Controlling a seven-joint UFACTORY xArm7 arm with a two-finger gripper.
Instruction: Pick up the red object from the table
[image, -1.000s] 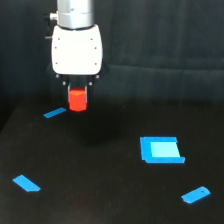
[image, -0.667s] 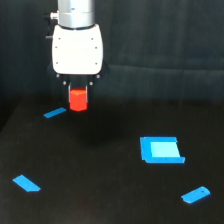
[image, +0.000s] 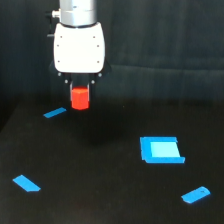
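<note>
Above the table (image: 100, 200), tool (image: 80, 95) grips red object (image: 80, 98).

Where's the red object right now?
In the exterior view it sits upper left: the red object hangs directly under the white gripper, above the table, just right of the thin blue strip.
</note>
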